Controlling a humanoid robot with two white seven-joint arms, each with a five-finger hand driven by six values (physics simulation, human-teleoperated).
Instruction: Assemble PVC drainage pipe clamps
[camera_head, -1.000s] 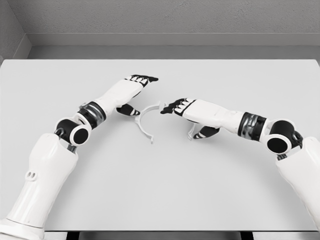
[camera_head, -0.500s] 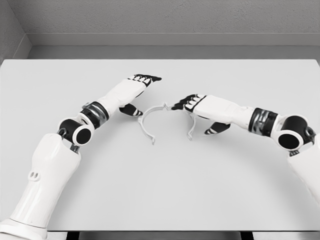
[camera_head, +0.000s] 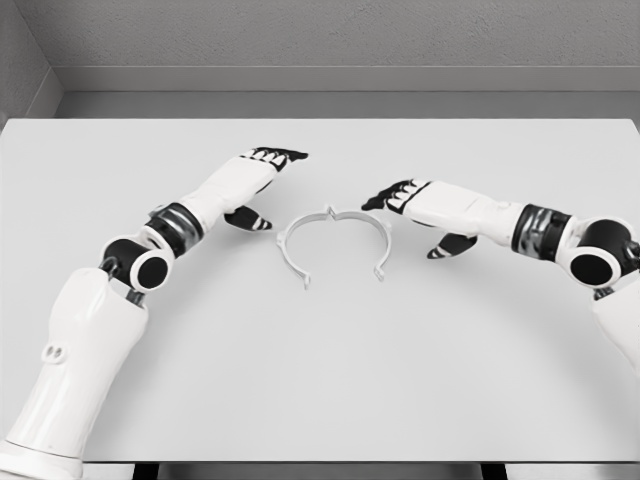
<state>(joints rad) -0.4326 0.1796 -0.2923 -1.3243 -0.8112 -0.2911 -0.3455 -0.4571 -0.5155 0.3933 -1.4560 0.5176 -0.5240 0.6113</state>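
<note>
Your 2 clamp halves (camera_head: 332, 242) lie joined in an arch mid-table (camera_head: 320, 380). Left hand (camera_head: 262, 172) and right hand (camera_head: 405, 197) flank it, fingers extended, holding nothing. Risk: a careless finger brush could split the unsecured top joint.

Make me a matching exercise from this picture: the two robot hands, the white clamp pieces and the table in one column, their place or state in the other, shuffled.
Things:
1. left hand
2. right hand
3. white curved plastic pipe clamp halves
4. light grey table

Descriptions:
A. lie between the two hands, touched by neither
B. open, just right of the clamp
C. carries everything
D. open, up and left of the clamp

Pairs: 1-D, 2-B, 3-A, 4-C
</note>
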